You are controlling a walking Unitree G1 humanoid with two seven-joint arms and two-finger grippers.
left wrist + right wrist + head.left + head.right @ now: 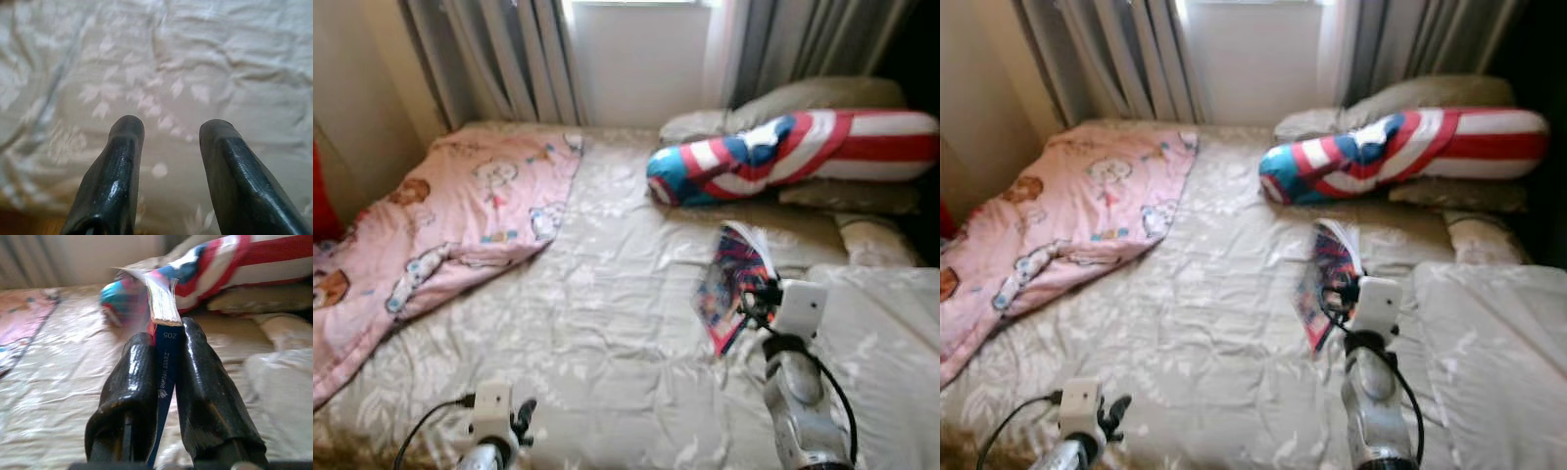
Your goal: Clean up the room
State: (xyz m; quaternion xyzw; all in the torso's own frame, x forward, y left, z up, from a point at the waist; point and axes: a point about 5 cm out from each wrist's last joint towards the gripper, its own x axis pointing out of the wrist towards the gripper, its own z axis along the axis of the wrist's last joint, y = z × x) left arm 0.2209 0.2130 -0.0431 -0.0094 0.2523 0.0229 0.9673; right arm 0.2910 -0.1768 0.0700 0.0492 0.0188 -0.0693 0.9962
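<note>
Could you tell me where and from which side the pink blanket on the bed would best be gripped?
Probably at the pink blanket's lower edge, where a raised fold stands off the bedspread. The open left gripper is nearest, so come from the robot's side and pinch that fold. The right gripper is shut on the book.

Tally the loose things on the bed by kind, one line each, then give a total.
Blankets: 1, the pink blanket.
Bolsters: 1, the striped bolster.
Plain pillows: at least 3, beige ones behind the bolster, under it and in front of its right end.
Books: 1, the book clamped in the right gripper.
Total: at least 6.
</note>
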